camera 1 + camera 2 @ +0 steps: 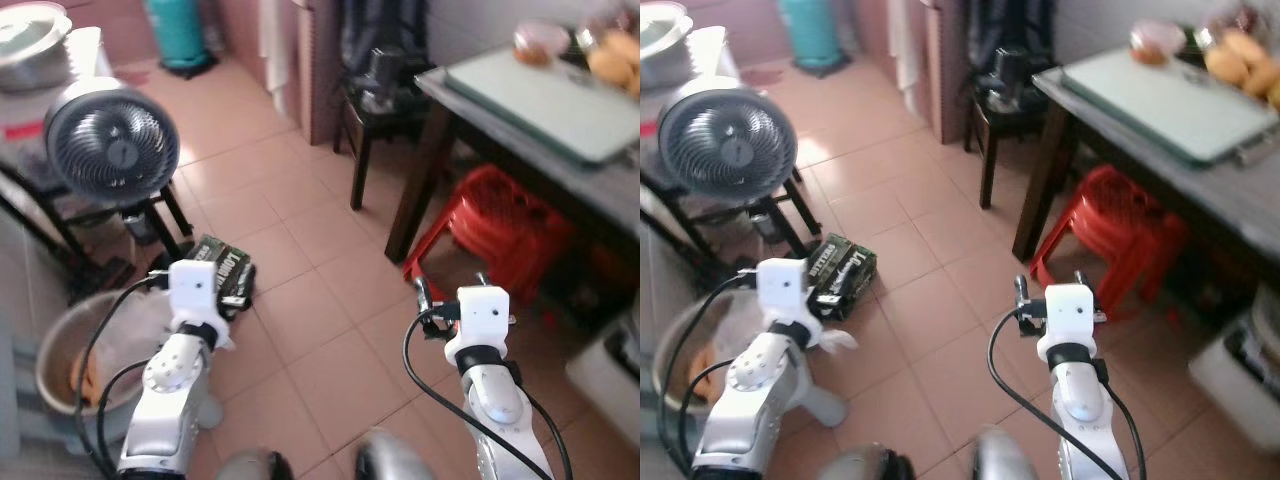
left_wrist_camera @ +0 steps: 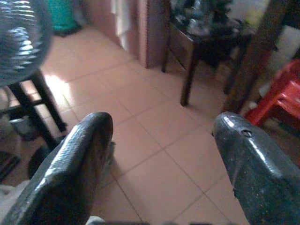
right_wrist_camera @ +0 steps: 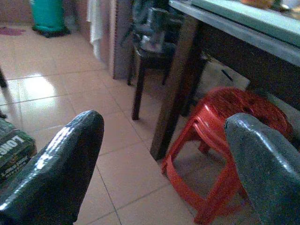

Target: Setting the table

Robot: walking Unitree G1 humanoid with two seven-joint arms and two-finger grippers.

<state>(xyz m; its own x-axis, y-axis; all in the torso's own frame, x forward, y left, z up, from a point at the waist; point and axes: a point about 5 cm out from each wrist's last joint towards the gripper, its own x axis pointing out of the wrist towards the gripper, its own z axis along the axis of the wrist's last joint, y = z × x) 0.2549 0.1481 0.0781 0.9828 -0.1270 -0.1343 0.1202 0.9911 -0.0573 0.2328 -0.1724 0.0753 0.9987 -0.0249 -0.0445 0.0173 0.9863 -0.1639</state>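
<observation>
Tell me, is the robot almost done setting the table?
Not nearly. Nothing looks set yet: the table has a pale green board, a bowl and some round yellowish food at its far end, but no places laid. Right now both the left hand and the right hand are open and hold nothing, out over the tiled floor. Fetching things and laying them out is all still left.
</observation>
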